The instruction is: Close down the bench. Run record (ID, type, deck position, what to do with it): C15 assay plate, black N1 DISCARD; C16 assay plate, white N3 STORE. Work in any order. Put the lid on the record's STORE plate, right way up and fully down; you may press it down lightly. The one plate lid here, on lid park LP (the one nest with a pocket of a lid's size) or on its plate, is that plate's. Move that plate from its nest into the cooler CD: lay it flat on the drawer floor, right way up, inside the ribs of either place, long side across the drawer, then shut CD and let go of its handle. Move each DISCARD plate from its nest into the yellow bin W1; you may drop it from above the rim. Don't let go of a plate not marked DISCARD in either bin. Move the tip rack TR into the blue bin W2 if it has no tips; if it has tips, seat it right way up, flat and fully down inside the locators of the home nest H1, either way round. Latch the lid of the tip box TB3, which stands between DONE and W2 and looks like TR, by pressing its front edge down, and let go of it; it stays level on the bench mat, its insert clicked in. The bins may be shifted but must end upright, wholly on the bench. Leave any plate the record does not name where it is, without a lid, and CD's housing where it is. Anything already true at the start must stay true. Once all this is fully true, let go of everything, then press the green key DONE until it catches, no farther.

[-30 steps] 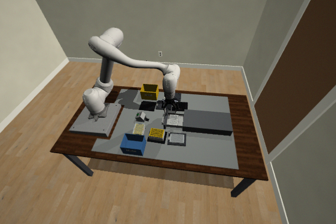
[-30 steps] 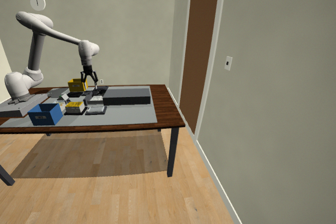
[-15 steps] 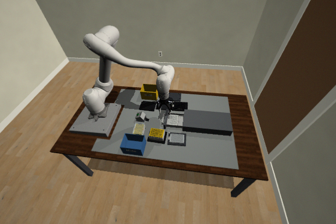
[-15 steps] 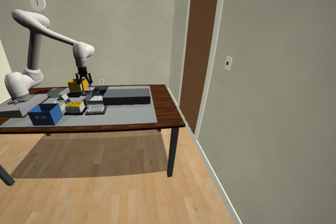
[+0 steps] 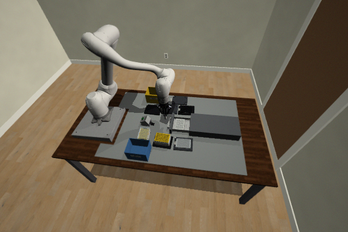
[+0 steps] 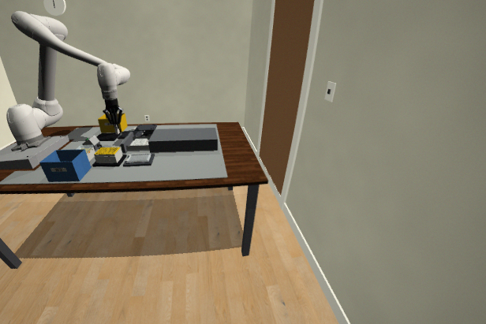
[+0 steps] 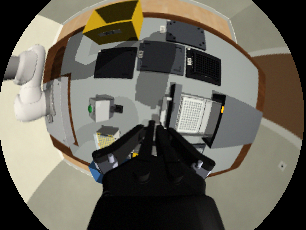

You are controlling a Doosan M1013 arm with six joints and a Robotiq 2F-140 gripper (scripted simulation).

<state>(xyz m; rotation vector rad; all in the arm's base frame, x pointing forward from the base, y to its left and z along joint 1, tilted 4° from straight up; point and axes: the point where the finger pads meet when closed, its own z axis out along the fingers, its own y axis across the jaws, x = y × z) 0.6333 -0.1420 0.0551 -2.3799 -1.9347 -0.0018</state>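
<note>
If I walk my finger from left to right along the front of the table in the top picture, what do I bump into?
Blue bin → tip rack with the yellow top → white plate in its dark nest.

Your top view sits high above the near long edge of the dark wooden table (image 5: 255,169) and looks down at it slantwise toward twelve o'clock, far enough back to take in the whole bench, the floor and three walls. Your exterior view stands lower, off the table's near long side, toward the right, facing across its width, with the brown door at one o'clock. Both share the grey bench mat (image 5: 214,157), the open blue plastic bin (image 5: 138,149) and the open yellow plastic bin (image 6: 103,123). Your wrist view is a close fisheye looking straight down past the black two-finger gripper (image 7: 154,136); it shares the yellow bin at eleven o'clock.
</note>
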